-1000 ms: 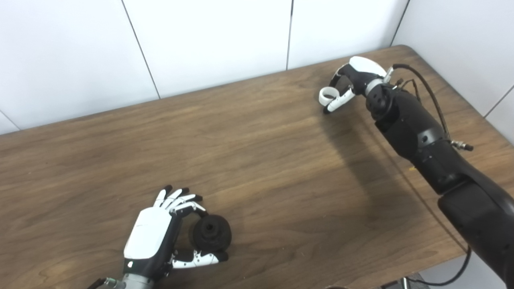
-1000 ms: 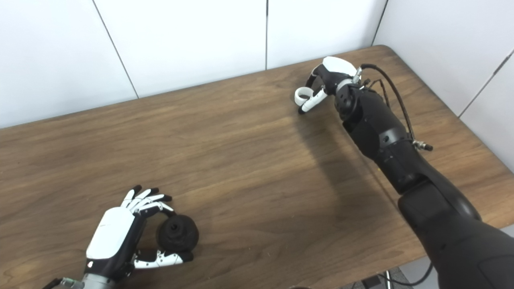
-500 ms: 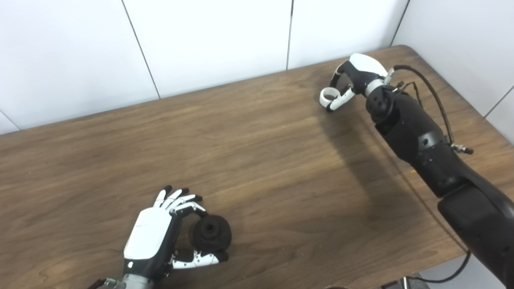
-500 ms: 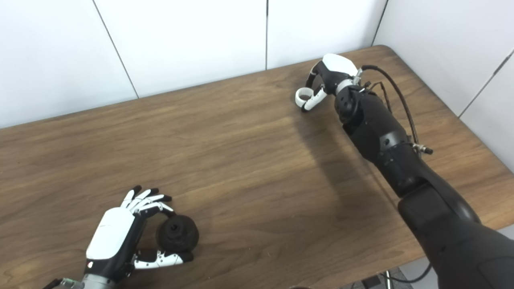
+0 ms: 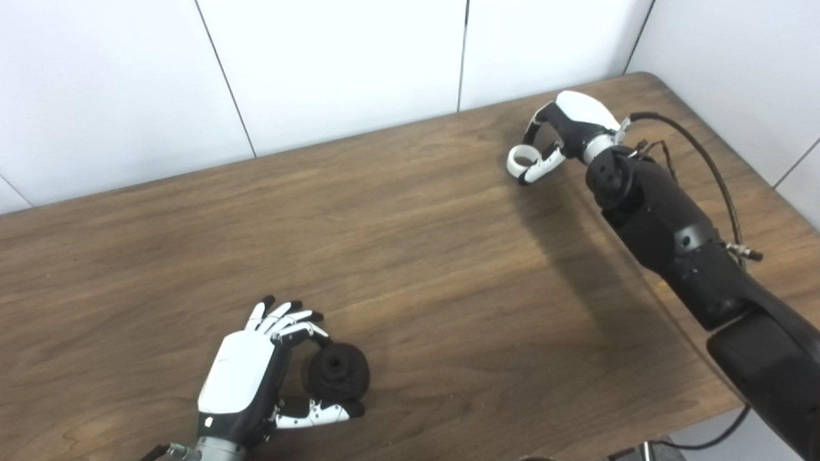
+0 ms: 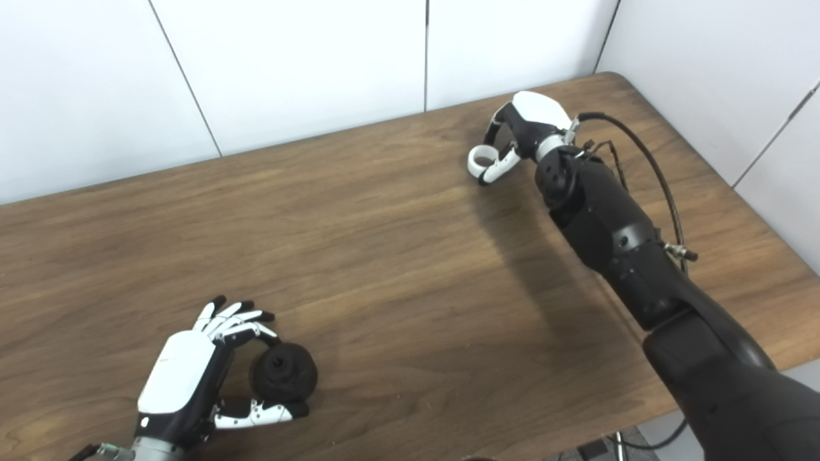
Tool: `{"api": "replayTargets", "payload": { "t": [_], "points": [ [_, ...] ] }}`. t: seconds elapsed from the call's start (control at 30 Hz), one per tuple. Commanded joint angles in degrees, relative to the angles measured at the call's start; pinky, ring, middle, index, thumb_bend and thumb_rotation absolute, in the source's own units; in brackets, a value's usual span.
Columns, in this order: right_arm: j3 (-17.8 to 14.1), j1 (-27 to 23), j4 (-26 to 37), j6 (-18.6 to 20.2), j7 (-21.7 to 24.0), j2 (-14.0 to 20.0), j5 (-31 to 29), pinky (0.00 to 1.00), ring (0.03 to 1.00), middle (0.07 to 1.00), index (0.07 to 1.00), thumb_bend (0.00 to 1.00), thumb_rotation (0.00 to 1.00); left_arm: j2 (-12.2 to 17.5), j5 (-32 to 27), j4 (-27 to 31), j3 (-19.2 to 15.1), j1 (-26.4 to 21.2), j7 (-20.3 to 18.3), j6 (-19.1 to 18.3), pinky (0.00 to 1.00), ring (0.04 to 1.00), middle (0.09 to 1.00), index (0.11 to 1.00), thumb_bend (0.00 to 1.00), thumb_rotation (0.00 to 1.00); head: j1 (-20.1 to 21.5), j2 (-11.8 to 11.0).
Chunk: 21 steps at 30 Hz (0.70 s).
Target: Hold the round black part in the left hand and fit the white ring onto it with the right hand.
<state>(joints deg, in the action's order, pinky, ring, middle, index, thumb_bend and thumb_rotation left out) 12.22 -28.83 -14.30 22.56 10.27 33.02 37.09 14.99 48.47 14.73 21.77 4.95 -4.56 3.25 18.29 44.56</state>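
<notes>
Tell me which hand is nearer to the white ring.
The right hand: its fingers hold the white ring near the table's far right corner. The left hand is far from it, at the near left, closed around the round black part.

Table (image 5: 416,256) fills the middle of the frame, with wall panels (image 5: 333,57) behind it along the top and upper right. Left hand (image 5: 246,378) sits at lower left near the table's front edge, the round part (image 5: 336,371) held just to its right between fingers and thumb. Right hand (image 5: 564,131) sits at upper right near the far corner, the ring (image 5: 522,157) at its left between fingertips and thumb, its arm running down to the lower right corner.
</notes>
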Motion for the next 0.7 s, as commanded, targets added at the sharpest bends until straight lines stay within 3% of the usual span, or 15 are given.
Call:
{"api": "replayTargets", "payload": {
  "t": [0.0, 0.17, 0.37, 0.67],
  "points": [
    [-0.79, -1.97, 4.02, -0.95, -0.05, 1.69, 0.2, 1.0, 0.983, 0.851, 0.487, 0.52, 0.14, 0.36, 1.53, 0.02, 0.66, 0.28, -1.72, -0.33, 1.0, 0.898, 0.788, 0.484, 0.52, 0.05, -0.12, 0.13],
    [0.3, -0.79, 10.5, 1.64, 4.29, 1.61, 1.2, 1.0, 0.999, 0.85, 0.487, 0.52, 0.14, 0.03, 2.21, 0.15, 1.04, 0.15, -1.9, -0.85, 1.0, 0.893, 0.787, 0.484, 0.52, 0.05, -2.51, 0.53],
    [3.54, -0.4, 19.67, 3.49, 12.96, 2.63, 3.11, 1.0, 0.977, 0.835, 0.485, 0.52, 0.14, -0.77, 3.58, -0.16, 1.65, -0.08, -1.83, -1.32, 1.0, 0.892, 0.789, 0.484, 0.52, 0.05, -6.28, 0.9],
    [4.87, 2.2, 32.05, 4.24, 21.35, -0.61, 6.93, 1.0, 0.989, 0.854, 0.484, 0.52, 0.14, -2.19, 5.6, -0.55, 2.76, -0.49, -2.04, -2.71, 1.0, 0.906, 0.798, 0.484, 0.52, 0.05, -10.35, 1.37]
  ]
}}
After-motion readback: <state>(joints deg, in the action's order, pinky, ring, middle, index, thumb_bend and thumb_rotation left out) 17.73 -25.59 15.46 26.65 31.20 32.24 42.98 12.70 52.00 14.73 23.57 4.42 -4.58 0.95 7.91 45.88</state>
